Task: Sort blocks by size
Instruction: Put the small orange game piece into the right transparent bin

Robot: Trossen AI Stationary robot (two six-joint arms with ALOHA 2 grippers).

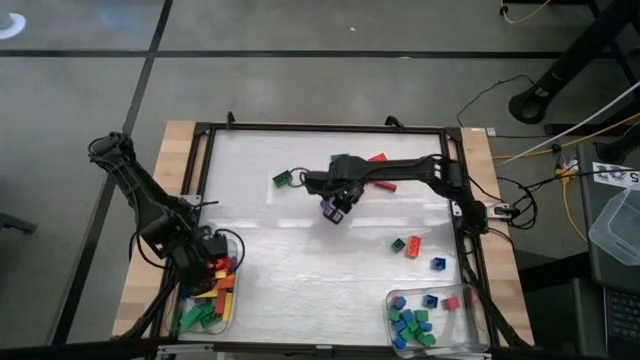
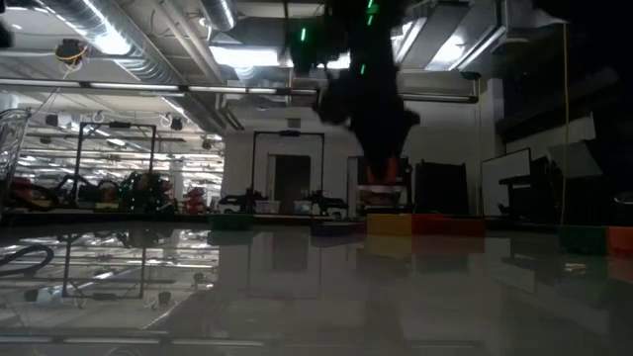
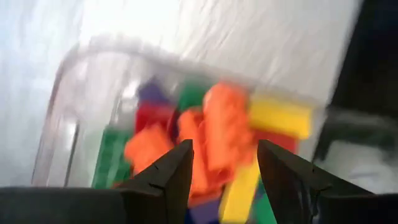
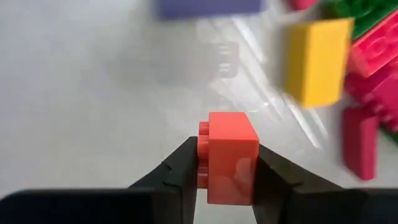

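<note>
No text can be read anywhere except a character on a white label at the far right, as far as the views allow.

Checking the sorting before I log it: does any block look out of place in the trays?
Possibly. The right tray holds small blue and green blocks, but a red block there differs in colour from its neighbours. The left tray looks consistently long.

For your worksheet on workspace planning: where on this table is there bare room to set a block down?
The white table is bare between the clear left tray and clear right tray. It is crowded around the right end effector, which grips a small red-orange block.
</note>
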